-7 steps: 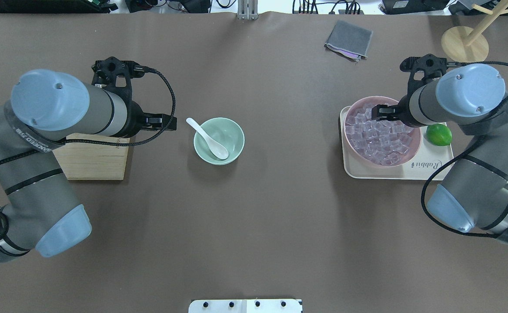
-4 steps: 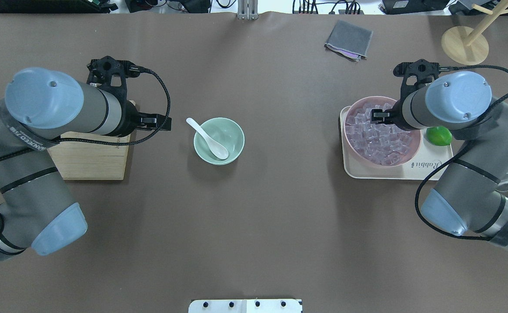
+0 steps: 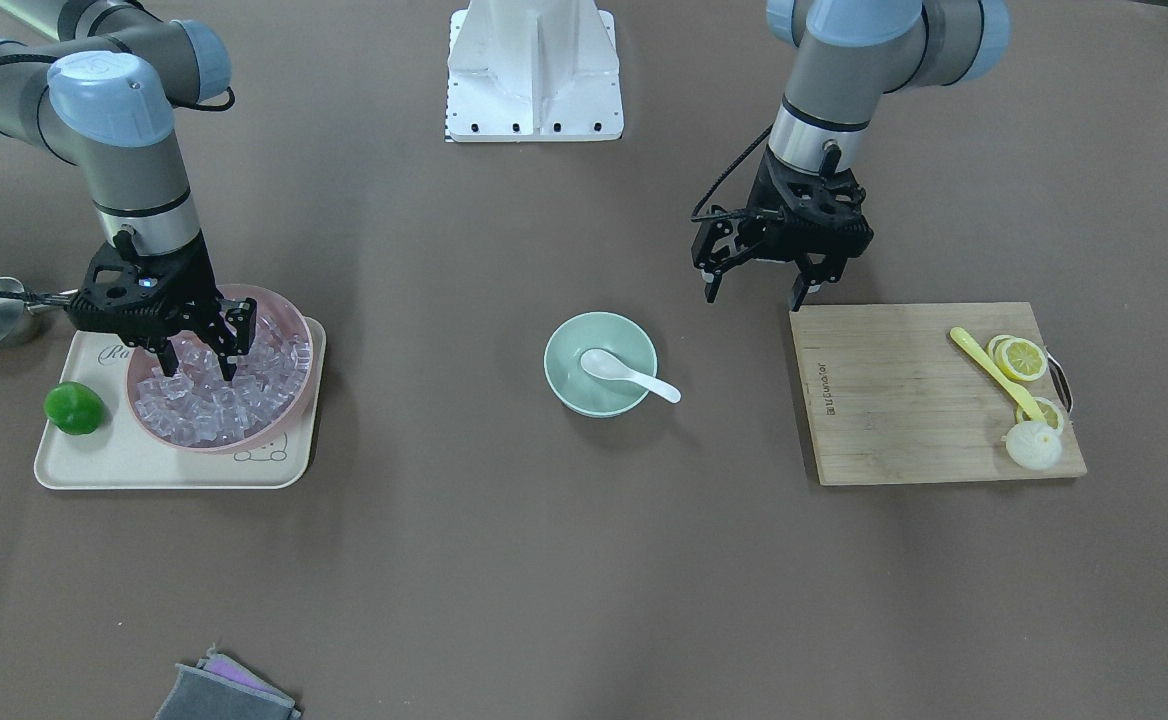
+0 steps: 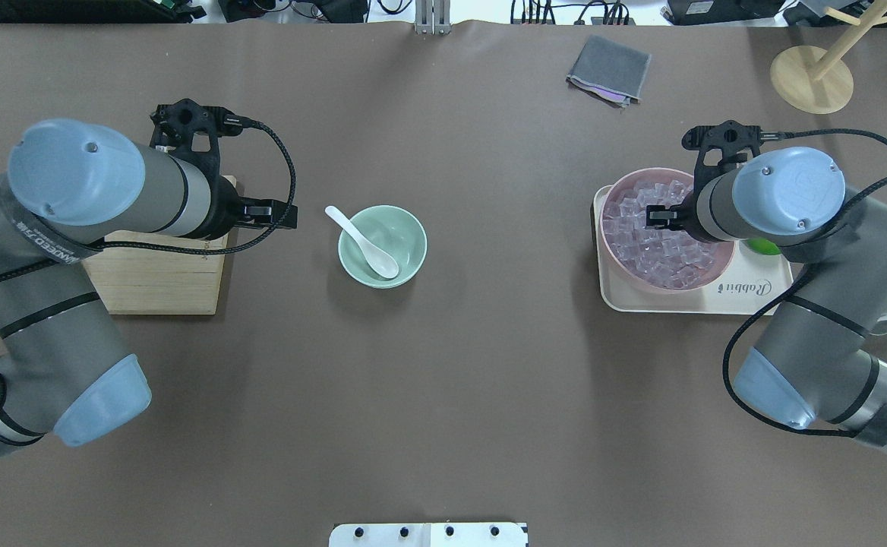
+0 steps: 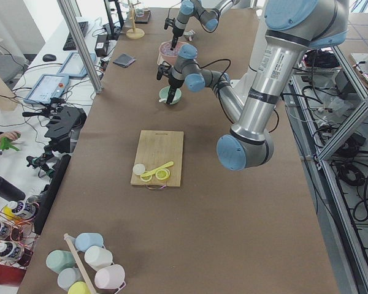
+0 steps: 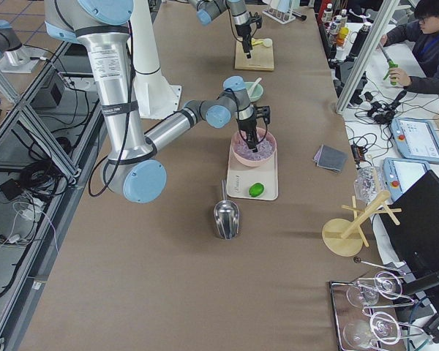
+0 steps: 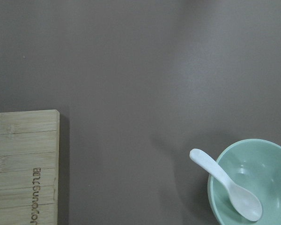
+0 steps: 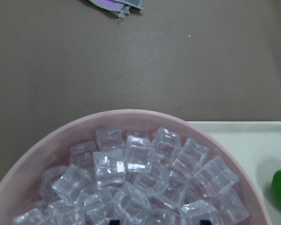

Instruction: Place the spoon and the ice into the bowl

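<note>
While the spoon already lies in the mint bowl, the right claw hangs partly open straight over the ice heaped in the pink bowl. The left claw, open and empty, is well apart.

Brightly and evenly lit from overhead, with only soft, blurred shadows on the brown table beside the bowl and along the edge of the cutting board. Small white glints on the ice in the right wrist view, a bright sheen on the steel scoop, and blown-out white beyond the far table edge in the overhead view. Sharp throughout, yet wide-angle in both side views, with each frame post leaning near the edges.
</note>
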